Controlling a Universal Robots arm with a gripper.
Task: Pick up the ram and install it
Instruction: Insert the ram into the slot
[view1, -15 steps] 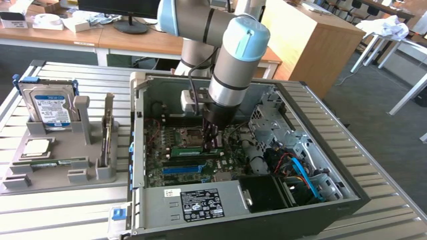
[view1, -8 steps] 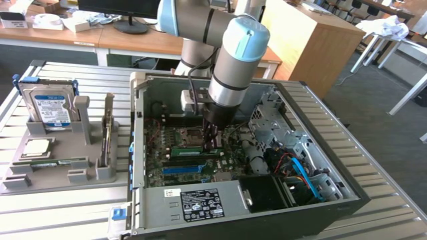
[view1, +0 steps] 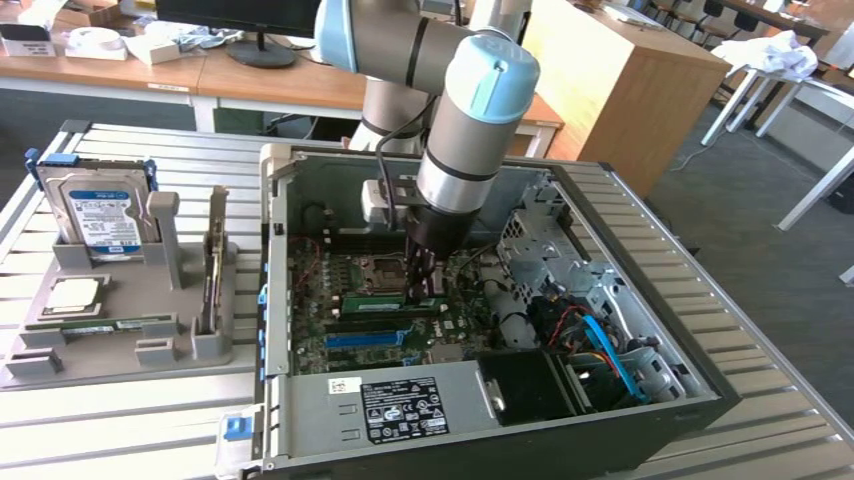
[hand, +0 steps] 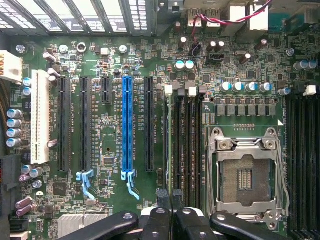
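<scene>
Office room, slatted metal table (view1: 120, 440), open PC case (view1: 587, 445). Ram (view1: 387, 303) stands on edge on motherboard, long axis across exterior view's left-right, one end beneath jaws. Gripper (hand: 170, 196) jaws clenched together.

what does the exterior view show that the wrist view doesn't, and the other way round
Exterior view adds: the arm, the open case's walls, a grey holder on the exterior view's left carrying a hard drive and a silvery processor chip, and the green ram lying along the board by the gripper. Wrist view adds: a white slot and rows of capacitors. Shared: the motherboard, the blue slot, the processor socket, the shut gripper.
</scene>
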